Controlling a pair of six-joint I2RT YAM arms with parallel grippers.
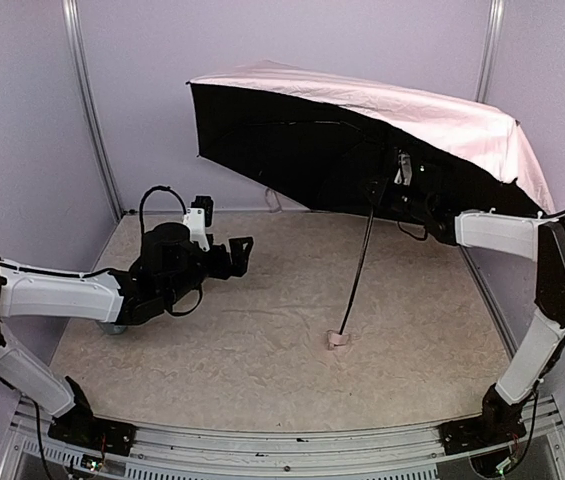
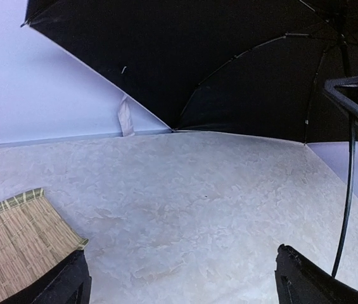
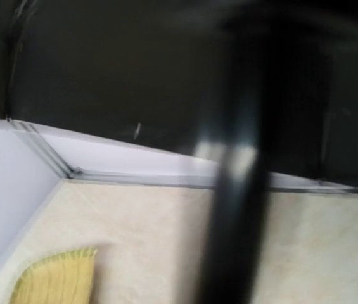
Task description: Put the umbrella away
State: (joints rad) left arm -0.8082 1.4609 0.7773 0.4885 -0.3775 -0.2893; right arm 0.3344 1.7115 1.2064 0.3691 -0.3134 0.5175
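Little of the job is done, as far as you can judge from here. The umbrella (image 1: 362, 115) stands fully open, its pink canopy tilted up toward the back wall and the black lining facing you. Its shaft (image 1: 357, 270) slants down to the handle (image 1: 338, 340), which rests on the tabletop (image 1: 262, 360) right of centre.

Your right arm (image 1: 502, 232) reaches in under the canopy, and the right jaws sit at the top of the shaft, near where the ribs meet. The right wrist view shows only a blurred dark bar up close, so you cannot tell whether those jaws are clenched on the shaft or merely beside it.

Your left arm (image 1: 62, 295) lies low on the left, well apart from the umbrella. The left jaws are spread wide and hold nothing, with bare tabletop between them in the wrist view. A tray (image 2: 14, 234) lies just beside them, to their left.

By my reading, everything that counts is left to you: collapse the canopy, shorten the shaft, gather the fabric, and then stow the umbrella. The tray looks a likely place, though the pictures do not settle that.
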